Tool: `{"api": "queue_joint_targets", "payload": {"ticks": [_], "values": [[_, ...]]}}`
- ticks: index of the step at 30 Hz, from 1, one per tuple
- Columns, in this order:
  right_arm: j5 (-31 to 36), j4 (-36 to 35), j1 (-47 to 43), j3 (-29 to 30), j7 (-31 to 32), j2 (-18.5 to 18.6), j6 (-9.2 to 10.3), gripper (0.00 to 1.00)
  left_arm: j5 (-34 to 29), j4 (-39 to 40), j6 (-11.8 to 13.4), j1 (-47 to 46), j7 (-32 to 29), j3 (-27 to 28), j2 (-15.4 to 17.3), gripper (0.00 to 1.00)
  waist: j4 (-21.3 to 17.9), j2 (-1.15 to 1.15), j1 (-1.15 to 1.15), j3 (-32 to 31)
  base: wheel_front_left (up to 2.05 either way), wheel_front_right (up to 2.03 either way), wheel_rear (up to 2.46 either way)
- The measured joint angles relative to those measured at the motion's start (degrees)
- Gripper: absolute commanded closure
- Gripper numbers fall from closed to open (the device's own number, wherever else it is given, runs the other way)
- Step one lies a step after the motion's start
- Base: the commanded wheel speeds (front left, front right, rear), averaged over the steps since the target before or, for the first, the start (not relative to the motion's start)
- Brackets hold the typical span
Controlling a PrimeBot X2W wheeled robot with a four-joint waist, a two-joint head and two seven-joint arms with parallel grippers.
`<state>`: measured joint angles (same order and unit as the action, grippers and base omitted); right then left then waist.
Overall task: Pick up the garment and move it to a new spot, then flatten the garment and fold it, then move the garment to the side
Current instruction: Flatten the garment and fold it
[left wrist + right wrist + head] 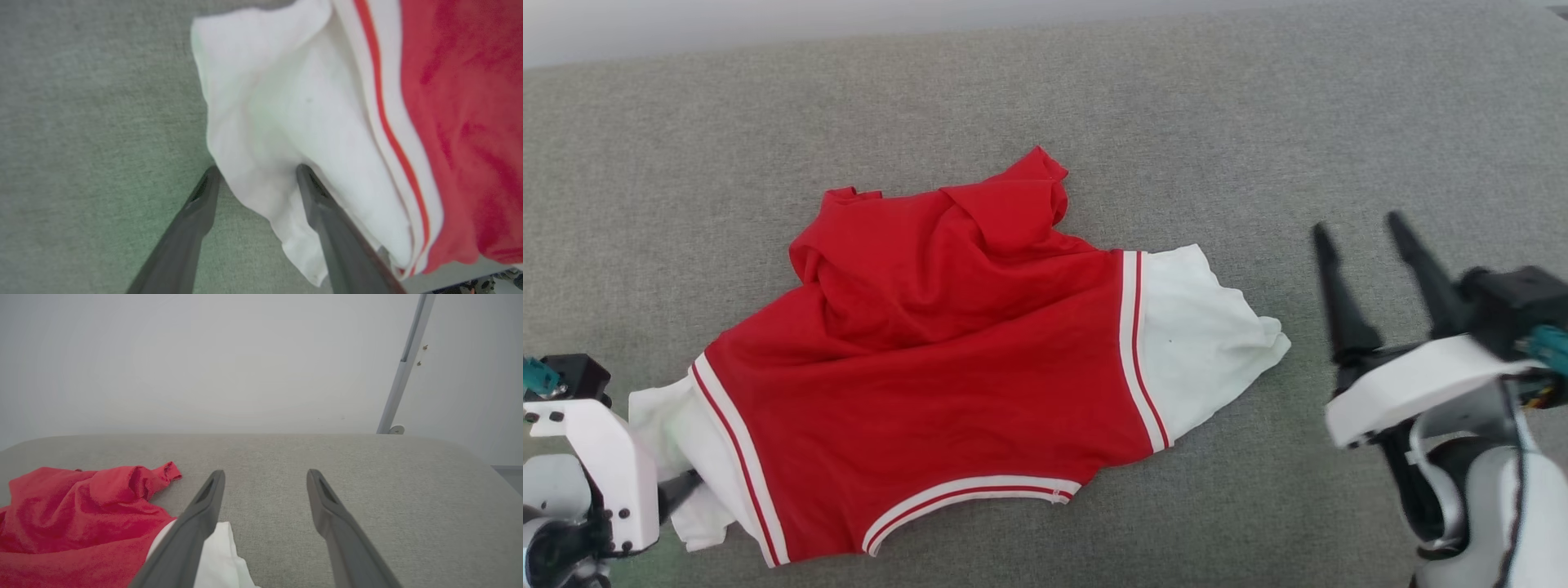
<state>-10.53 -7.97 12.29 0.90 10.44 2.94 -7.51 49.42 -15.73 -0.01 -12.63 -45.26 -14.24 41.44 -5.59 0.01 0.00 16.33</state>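
Standing at the near left of the grey cushion point(1045, 106), the left hand point(257, 170) has its two dark fingers spread wide. In the left wrist view the crumpled edge of a white cuff point(286, 122) lies between them. One finger point(192, 220) rests on bare grey fabric beside the cloth, and the other point(327, 220) lies against the cloth. The cuff is loose between the fingers, not pinched.

From that cuff the shirt point(931, 351) stretches to the right across the middle of the cushion, well short of the far edge. It is bright red, lying mostly flat but rumpled. Its far part is bunched into folds with a flap point(1021, 196) turned over toward the far edge. Thin white and red stripes border the left cuff point(674, 433). The same stripes curve along the near hem point(972, 494) and run down the seam of the second white cuff point(1209, 335), which ends in a wrinkled point at the shirt's right.

Further right, near that cuff but apart from it, the right hand point(1357, 223) hangs over bare cushion. Its fingers are wide apart and point toward the far edge, with nothing between them. The right wrist view looks past them to a pale wall point(204, 355) and a slanted grey pole point(402, 363) at the right.
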Motion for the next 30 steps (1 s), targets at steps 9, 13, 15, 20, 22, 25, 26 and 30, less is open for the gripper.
{"api": "queue_joint_targets", "payload": {"ticks": [9,13,15,20,22,25,26,30], "values": [[-3.65,4.56,-0.56,-6.34,11.84,4.85,0.01,0.0,-0.58,-3.61,-2.93,-3.58,1.98,-1.67,-1.78,1.0,1.73,0.0,0.0,0.06,0.0,0.0,0.0],[-5.09,7.6,0.83,-8.37,17.07,7.88,0.01,0.0,-0.69,-4.2,-3.5,-5.25,2.35,-2.43,-2.61,1.0,3.01,0.0,0.0,0.65,0.0,0.0,0.0],[-5.13,9.69,2.15,-9.11,19.04,9.37,0.0,0.0,-1.05,-4.32,-3.74,-6.28,2.42,-3.08,-3.08,1.0,3.78,0.0,0.0,1.08,0.0,0.0,0.0],[-5.03,15.61,5.5,-11.14,23.83,12.44,0.01,0.0,-1.72,-4.3,-4.58,-8.58,2.67,-4.47,-4.14,1.0,5.71,0.0,0.0,2.39,0.0,0.0,0.0],[-5.97,17.73,6.91,-12.21,26.58,13.23,0.01,0.0,-2.07,-4.34,-4.8,-9.22,3.08,-4.79,-4.68,1.0,6.39,0.0,0.0,2.89,0.0,0.0,0.0],[-8.51,20.43,9.37,-14.24,30.53,14.49,0.02,0.0,-2.15,-4.52,-5.13,-10.09,3.49,-5.32,-5.22,1.0,7.32,0.0,0.0,3.51,0.0,0.0,0.0],[-9.14,21.27,10.1,-14.96,31.88,14.85,0.04,0.0,-2.15,-4.65,-5.22,-10.4,3.52,-5.48,-5.49,1.0,7.57,0.0,0.0,3.65,0.0,0.0,0.0],[-13.73,22.87,13.38,-18.34,38.87,17.03,0.45,1.0,-2.18,-5.27,-5.55,-11.03,3.93,-6.1,-5.88,1.0,8.42,0.0,0.0,3.87,0.0,0.0,0.0]]}}
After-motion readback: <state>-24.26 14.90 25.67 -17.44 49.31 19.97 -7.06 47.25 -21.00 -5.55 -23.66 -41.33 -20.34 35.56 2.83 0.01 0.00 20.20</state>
